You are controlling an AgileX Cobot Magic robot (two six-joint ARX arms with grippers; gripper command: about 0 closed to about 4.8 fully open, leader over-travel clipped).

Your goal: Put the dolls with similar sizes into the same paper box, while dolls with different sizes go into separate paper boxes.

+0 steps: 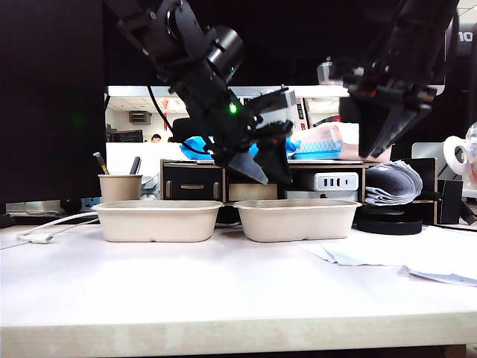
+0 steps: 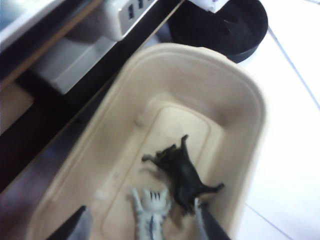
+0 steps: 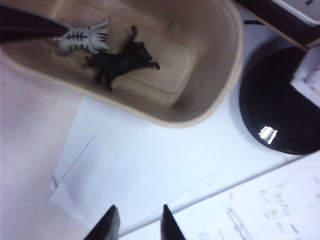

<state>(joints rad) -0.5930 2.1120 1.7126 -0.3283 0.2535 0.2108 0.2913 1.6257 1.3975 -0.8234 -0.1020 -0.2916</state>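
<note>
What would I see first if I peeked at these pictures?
Two toy animals lie side by side in the right tray: a black one and a striped one. The left end effector hangs open just above that tray. The right end effector hangs higher, farther right, holding nothing, over white paper.

A beige paper cup [image 1: 120,187] holding pens stands on the white table [image 1: 223,291] at the left, with a white cable [image 1: 52,227] lying just in front of it. Behind, a dark drawer unit [image 1: 192,182] sits beside a white power strip [image 1: 335,181] (its sockets face forward). At the right, loose paper sheets [image 3: 150,170] lie flat near a black round disc [image 3: 280,110].
</note>
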